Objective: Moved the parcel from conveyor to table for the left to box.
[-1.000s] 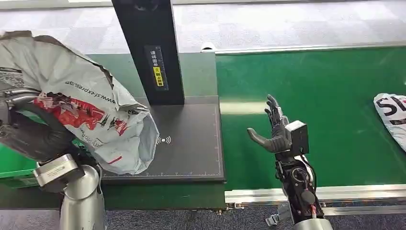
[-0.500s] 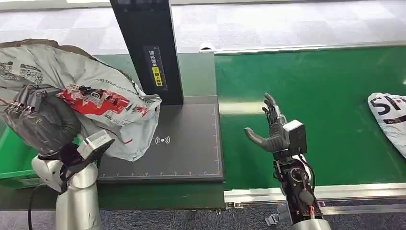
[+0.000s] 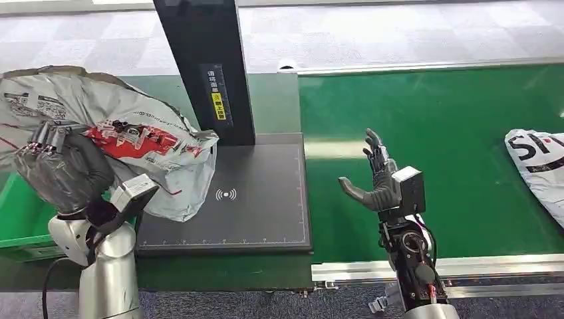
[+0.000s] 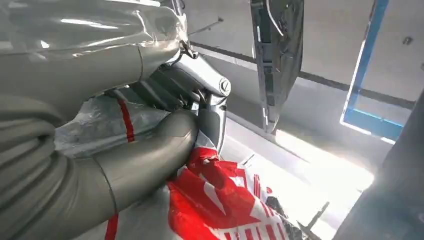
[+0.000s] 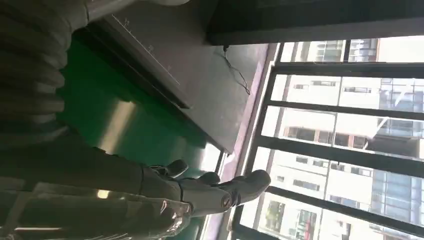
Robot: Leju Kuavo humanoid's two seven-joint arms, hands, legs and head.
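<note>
My left hand (image 3: 63, 171) grips a grey plastic parcel (image 3: 133, 143) with red print, lifted at the left above the edge of the dark scanner table (image 3: 253, 199) and a green box (image 3: 23, 219). The left wrist view shows my thumb (image 4: 150, 165) and fingers (image 4: 200, 90) pressed into the parcel's (image 4: 220, 205) grey and red film. My right hand (image 3: 376, 176) hovers open, fingers spread, over the green conveyor (image 3: 452, 133) near its left end. In the right wrist view that hand (image 5: 200, 192) is empty.
A second white parcel (image 3: 539, 166) with black print lies on the conveyor at the far right. A black post (image 3: 206, 66) stands at the back of the scanner table. The conveyor's metal rail (image 3: 479, 269) runs along the front.
My left hand has turned the parcel, and it still overhangs the scanner table. The white parcel on the belt has drifted left. My right hand has barely moved.
</note>
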